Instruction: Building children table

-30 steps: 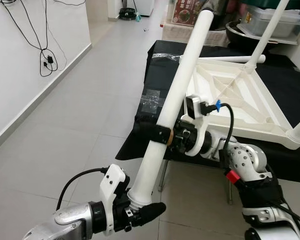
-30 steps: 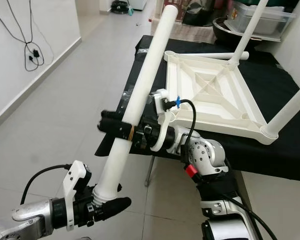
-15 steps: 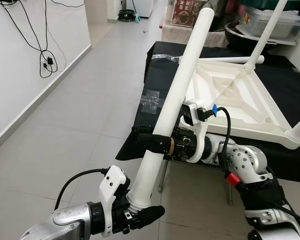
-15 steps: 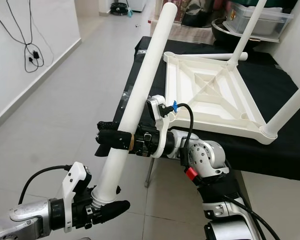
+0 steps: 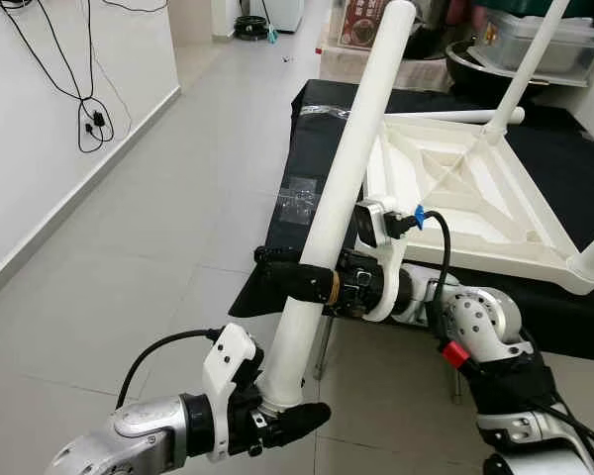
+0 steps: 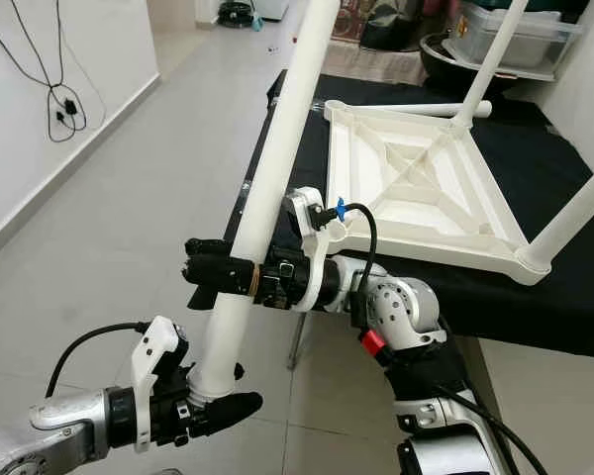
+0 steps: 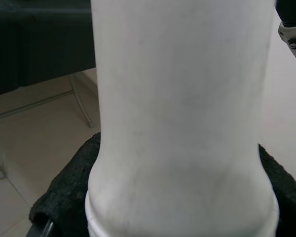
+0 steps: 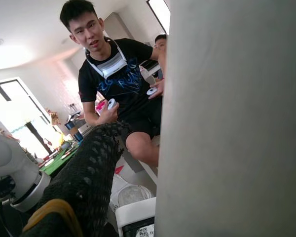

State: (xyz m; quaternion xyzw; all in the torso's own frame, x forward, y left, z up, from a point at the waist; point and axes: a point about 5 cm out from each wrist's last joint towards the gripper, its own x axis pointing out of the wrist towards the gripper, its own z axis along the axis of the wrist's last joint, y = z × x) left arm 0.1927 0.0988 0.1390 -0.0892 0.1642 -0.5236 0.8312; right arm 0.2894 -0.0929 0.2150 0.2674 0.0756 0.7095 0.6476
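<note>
Two legs already stand in the upturned table top [image 5: 475, 198] on the far black table [image 5: 307, 148], while my left claw [image 5: 287, 421] and right claw [image 5: 282, 272] clench a third, unfitted leg [image 5: 342, 188] near me.

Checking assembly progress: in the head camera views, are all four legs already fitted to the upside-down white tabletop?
No. One white leg is off the tabletop, gripped by both the left claw and right claw.
</note>
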